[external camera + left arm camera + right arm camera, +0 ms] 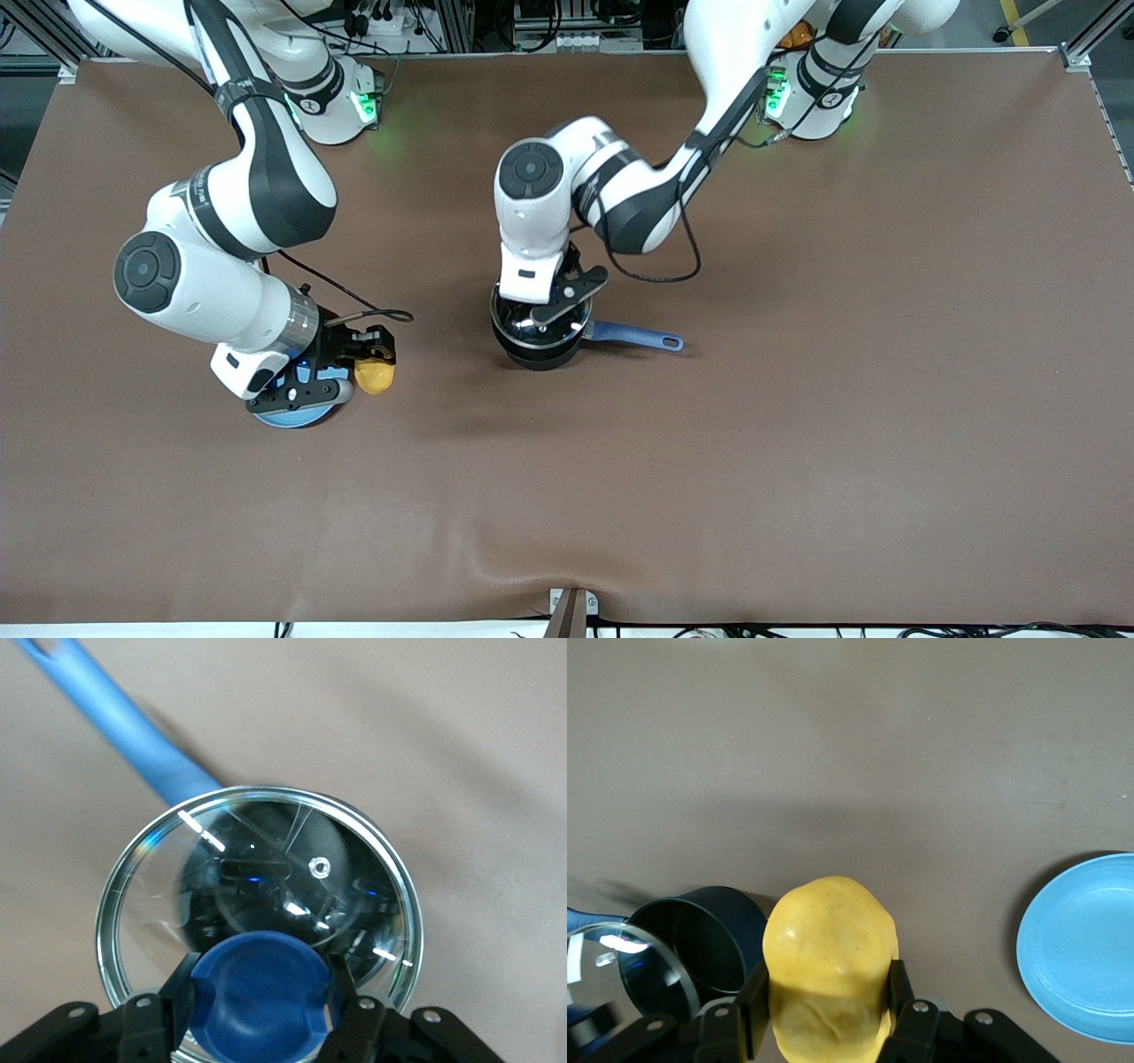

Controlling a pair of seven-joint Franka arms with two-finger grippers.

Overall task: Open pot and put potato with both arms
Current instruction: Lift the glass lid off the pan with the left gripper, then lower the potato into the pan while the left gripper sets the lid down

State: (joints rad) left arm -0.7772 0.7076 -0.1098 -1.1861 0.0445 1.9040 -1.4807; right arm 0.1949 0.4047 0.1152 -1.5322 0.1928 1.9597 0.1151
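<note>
Nearest the front camera, toward the right arm's end of the table, a light-blue plate (297,413) lies under the right gripper (373,347), whose fingers are closed on the potato (376,377); in the right wrist view the potato (829,970) sits squeezed between both pads, lifted clear of the plate (1083,950). It is smooth and rounded, so a quick swing toward the pot could probably let it slip out and roll across the brown table (797,399).

Farther back, mid-table, the black pot (539,341) stands with its blue handle (633,336) pointing toward the left arm's end. The left gripper (556,312) is over it, fingers clamped on the blue knob (259,997) of the glass lid (257,904), which looks raised and shifted off the rim.

The lid hangs partly over the opening, the main obstacle. If the right arm comes in first, the grippers could collide or the potato strike the glass.
</note>
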